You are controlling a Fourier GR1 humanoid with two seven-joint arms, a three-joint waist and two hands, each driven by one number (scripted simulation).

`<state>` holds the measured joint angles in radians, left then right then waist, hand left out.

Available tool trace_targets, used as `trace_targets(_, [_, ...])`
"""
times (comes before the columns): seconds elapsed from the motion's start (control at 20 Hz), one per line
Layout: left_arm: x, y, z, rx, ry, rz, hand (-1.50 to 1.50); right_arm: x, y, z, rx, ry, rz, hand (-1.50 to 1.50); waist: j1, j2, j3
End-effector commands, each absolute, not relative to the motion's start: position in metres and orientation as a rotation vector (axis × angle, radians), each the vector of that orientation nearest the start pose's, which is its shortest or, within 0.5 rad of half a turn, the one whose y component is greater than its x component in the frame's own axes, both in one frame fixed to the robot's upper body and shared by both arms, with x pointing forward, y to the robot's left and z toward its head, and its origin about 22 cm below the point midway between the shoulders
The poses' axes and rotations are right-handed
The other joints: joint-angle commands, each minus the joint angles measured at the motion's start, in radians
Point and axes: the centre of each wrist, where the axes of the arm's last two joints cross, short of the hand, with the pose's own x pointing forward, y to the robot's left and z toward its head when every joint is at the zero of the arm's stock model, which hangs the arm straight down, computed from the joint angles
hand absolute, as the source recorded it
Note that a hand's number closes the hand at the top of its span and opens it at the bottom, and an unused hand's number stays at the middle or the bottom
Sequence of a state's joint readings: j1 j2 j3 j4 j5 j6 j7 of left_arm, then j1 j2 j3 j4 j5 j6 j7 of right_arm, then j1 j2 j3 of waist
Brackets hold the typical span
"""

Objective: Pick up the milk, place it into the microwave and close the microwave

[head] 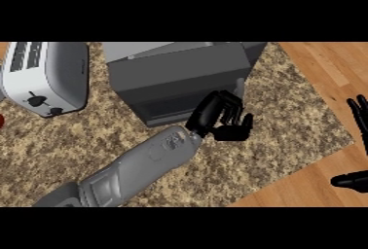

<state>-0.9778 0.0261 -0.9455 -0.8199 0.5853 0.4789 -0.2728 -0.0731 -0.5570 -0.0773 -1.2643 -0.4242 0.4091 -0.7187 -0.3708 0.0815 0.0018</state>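
Where the left hand (pixel 219 119) meets the microwave (pixel 179 80), its palm lies at the lower right corner of the dark front, fingers curled and holding nothing visible. No milk shows in this view; it may be inside the microwave or hidden, which cannot be told. The door looks nearly or fully shut, its face running left to right across the counter (pixel 64 146). The right hand (pixel 357 146) rests open at the right edge, well apart, so the left is nearer. A toaster (pixel 46 75) stands left.
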Motion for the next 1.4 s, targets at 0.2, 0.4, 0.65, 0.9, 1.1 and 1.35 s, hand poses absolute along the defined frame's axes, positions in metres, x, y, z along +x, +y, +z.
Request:
trace_targets(0.2, [0.348, -0.023, 0.075, -0.237, -1.829, -0.627, 1.5, 0.268, -0.382, 0.039, 0.425, -2.112, 0.279, -1.5, -0.042, 0.011, 0.003])
trace_targets(0.4, [0.355, -0.024, 0.082, -0.215, -1.839, -0.608, 1.5, 0.273, -0.376, 0.045, 0.474, -2.07, 0.341, -1.5, -0.048, 0.02, 0.003])
trace_targets(0.65, [0.36, -0.023, 0.085, -0.187, -1.833, -0.595, 1.5, 0.283, -0.36, 0.072, 0.57, -2.057, 0.547, 1.5, -0.057, 0.013, 0.002])
trace_targets(0.9, [0.361, -0.022, 0.083, -0.182, -1.818, -0.575, 1.5, 0.288, -0.335, 0.095, 0.707, -2.049, 0.722, 1.5, -0.074, 0.008, 0.002])
trace_targets(1.1, [0.361, -0.021, 0.081, -0.166, -1.823, -0.555, 1.5, 0.286, -0.325, 0.103, 0.745, -2.033, 0.783, 1.5, -0.089, 0.007, 0.004])
trace_targets(1.35, [0.361, -0.02, 0.078, -0.144, -1.821, -0.53, 1.5, 0.282, -0.308, 0.109, 0.793, -2.019, 0.825, 1.5, -0.106, 0.004, 0.003])
